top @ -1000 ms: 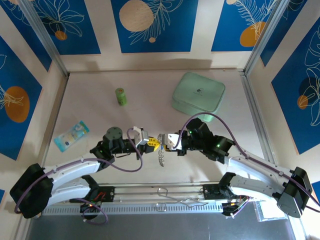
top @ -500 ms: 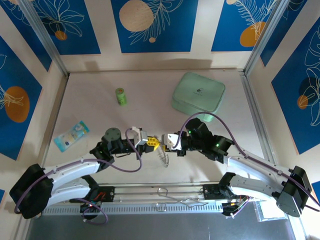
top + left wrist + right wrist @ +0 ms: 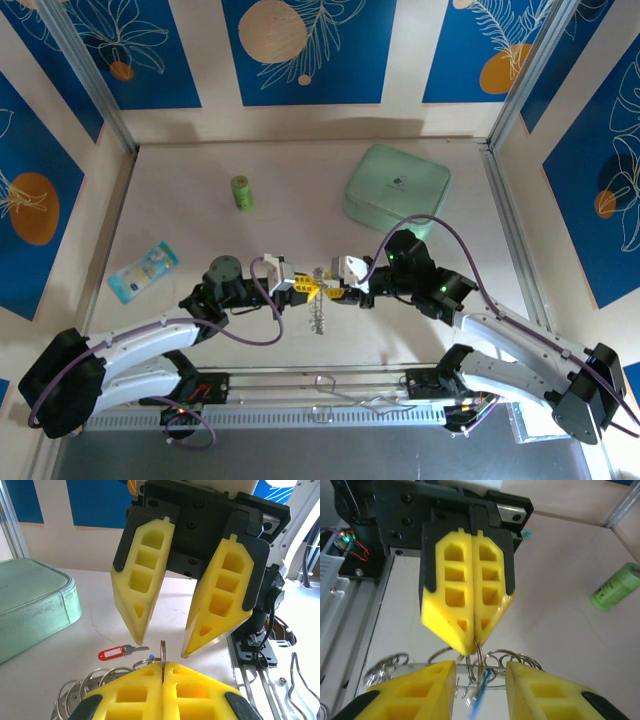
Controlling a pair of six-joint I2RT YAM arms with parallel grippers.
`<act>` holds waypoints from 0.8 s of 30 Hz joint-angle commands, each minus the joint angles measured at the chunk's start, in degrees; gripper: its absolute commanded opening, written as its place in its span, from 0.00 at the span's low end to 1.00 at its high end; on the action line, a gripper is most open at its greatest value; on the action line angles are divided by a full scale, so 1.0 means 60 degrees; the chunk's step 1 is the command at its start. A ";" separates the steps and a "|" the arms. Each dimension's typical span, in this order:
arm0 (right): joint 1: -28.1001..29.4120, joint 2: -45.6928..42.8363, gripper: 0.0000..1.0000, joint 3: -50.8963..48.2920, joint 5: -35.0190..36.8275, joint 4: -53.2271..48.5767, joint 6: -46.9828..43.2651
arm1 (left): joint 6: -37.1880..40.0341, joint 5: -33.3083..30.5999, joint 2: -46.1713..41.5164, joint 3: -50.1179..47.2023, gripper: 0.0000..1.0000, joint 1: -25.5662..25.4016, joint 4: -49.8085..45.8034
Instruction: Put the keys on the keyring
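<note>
Left wrist: left hand, yellow wedge fingers pressed together, pinches thin metal keyring; right hand opposite, fingers spread astride it.

1. The table in front of me is pale and smooth, walled at the far edge and both sides.
2. From its middle, seen from above, a green cylinder stands upright at 11 o'clock, well apart from everything else.
3. A mint case lies flat at 1 o'clock, near the far right corner.
4. A blue packet lies at 9 o'clock, close to the left wall.
5. Through my left wrist camera, a red-tagged key lies flat at 4 o'clock from the case, near it but apart.
</note>
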 commanded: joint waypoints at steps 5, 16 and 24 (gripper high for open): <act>-0.0014 0.0242 0.16 0.0129 -0.0605 0.0105 0.0276 | 0.0138 0.0360 0.0012 0.0056 0.00 -0.0137 0.0702; -0.0007 0.0505 0.00 0.1415 -0.0226 -0.2200 -0.0941 | 0.1854 -0.0253 -0.0352 0.0895 0.22 -0.0182 -0.2691; 0.0470 0.1241 0.00 0.2472 0.0506 -0.3465 -0.1715 | 0.2822 -0.0044 -0.0083 0.1788 0.21 -0.0206 -0.4202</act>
